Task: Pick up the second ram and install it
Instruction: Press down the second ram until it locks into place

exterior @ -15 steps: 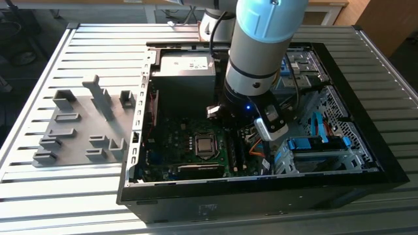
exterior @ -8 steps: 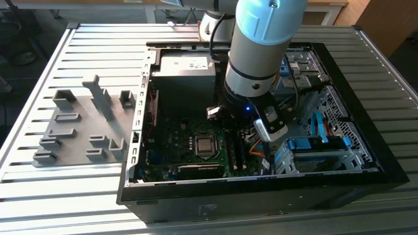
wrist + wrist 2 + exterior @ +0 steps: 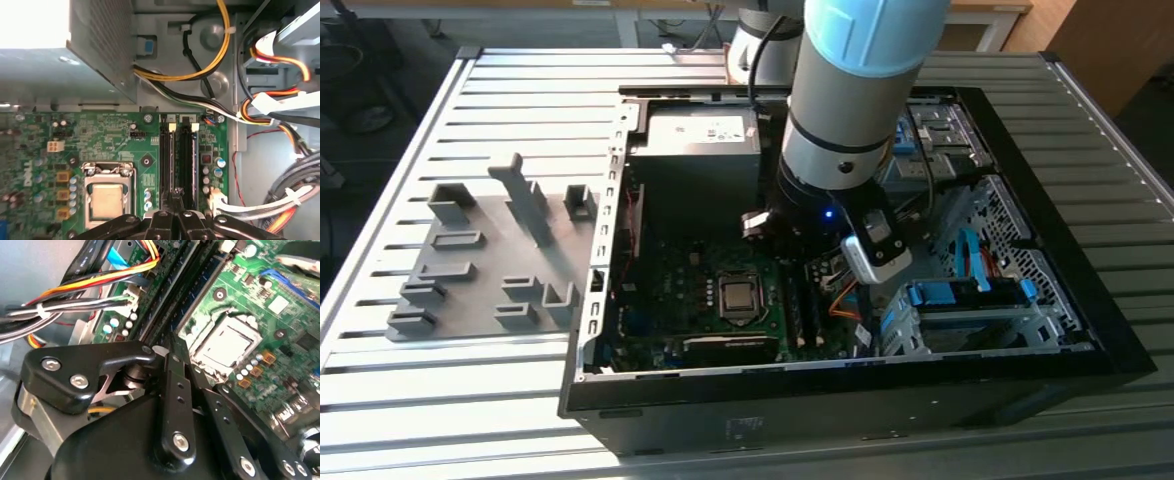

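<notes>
I had the end effector [image 3: 176, 196] down inside the open black metal computer case [image 3: 854, 378], its fingers drawn narrow over the two memory slots. I took the long thin strip [image 3: 170, 160] seated under them for the second ram, though I could not tell whether it was fully home. An off-centre press could have tilted it or strained the green motherboard [image 3: 115, 132], and the bundled coloured cables [image 3: 220, 65] lay near enough to snag. The case also held a grey power-supply box [image 3: 700, 140]. The grey plastic fixture [image 3: 480, 300] sat on the counter [image 3: 480, 420] at the exterior view's left.
</notes>
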{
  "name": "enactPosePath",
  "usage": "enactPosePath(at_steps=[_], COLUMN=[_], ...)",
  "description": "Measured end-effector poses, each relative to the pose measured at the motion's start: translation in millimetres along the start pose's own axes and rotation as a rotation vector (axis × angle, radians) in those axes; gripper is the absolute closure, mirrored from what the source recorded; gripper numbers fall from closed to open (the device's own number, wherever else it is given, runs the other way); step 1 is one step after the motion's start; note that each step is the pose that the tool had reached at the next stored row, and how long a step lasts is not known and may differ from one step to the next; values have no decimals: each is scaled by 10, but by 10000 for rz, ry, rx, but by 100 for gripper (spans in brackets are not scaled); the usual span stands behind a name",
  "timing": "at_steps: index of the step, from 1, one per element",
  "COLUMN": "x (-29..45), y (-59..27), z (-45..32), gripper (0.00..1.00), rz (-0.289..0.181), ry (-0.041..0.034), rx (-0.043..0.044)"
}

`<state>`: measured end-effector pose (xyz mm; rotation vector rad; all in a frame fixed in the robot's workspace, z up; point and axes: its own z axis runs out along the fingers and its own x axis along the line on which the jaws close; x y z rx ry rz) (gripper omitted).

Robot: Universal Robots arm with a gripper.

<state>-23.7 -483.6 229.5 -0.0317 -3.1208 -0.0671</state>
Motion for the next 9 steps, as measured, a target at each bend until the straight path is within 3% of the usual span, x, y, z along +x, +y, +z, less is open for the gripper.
enactPosePath(at_steps=[3,9], x=[1,1], y=[3,3], z=[-69,-84], gripper=[89,89], rz=[-1,-1], ry=[2,3], rx=[1,2])
